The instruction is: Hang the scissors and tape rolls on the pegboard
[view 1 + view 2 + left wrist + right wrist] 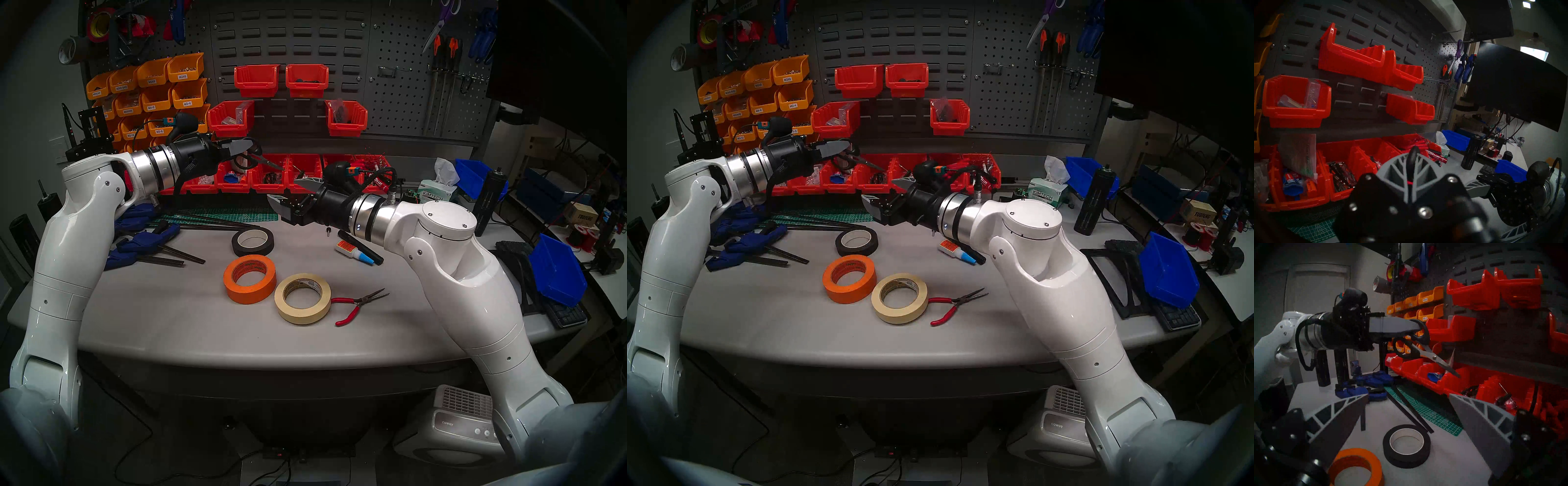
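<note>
Left gripper [242, 146] reaches level toward three o'clock, pinching the scissors [258, 156] by one handle; right gripper [291, 198], spread wide, points toward nine o'clock.

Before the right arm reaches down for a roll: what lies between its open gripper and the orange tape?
Only the black tape roll lies between right gripper and orange tape; otherwise bare table, in the head view.

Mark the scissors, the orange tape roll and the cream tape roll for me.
scissors [1421, 342], right wrist view, black handle loop.
orange tape roll [249, 279], head left view, top face.
cream tape roll [302, 298], head left view, top face.
</note>
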Action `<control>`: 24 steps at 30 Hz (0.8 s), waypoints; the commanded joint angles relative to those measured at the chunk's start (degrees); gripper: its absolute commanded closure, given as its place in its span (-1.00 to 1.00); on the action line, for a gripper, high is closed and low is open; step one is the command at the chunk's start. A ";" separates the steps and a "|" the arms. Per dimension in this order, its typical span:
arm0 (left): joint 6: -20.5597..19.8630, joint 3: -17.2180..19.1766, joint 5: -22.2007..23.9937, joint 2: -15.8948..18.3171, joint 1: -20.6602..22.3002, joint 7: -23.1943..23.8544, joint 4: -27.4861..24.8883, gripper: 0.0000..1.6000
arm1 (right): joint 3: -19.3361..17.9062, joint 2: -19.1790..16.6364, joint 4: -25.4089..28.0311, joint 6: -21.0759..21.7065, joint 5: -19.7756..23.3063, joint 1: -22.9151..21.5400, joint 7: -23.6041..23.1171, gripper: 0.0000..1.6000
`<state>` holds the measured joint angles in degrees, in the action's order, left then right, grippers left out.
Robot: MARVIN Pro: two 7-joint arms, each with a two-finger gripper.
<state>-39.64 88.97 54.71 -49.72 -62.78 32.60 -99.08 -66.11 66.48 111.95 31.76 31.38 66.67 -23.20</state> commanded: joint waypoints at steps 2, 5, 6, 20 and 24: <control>1.11 -0.36 -1.58 2.99 2.39 3.86 -1.73 1.00 | 0.57 0.46 0.82 0.19 -2.29 -6.28 -0.37 -1.00; 1.53 -0.63 -2.77 3.77 2.28 4.73 -1.03 1.00 | 0.58 0.29 0.98 0.86 -2.52 -6.86 -0.81 -1.00; 1.63 -0.63 -2.98 3.95 2.28 4.99 -0.78 1.00 | 0.50 0.19 1.03 0.95 -2.57 -6.88 -0.92 -1.00; 2.40 -0.63 -4.61 5.85 2.55 10.62 -1.73 1.00 | 2.65 0.22 -2.01 1.86 -5.97 -9.44 -2.57 -1.00; 2.31 -0.76 -4.81 5.92 2.78 11.46 -2.64 1.00 | 3.92 0.59 -3.58 2.12 -7.46 -11.07 -2.74 -1.00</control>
<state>-38.25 87.45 49.40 -44.58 -62.58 41.95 -99.72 -63.19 66.48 109.40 33.67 25.77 60.15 -25.94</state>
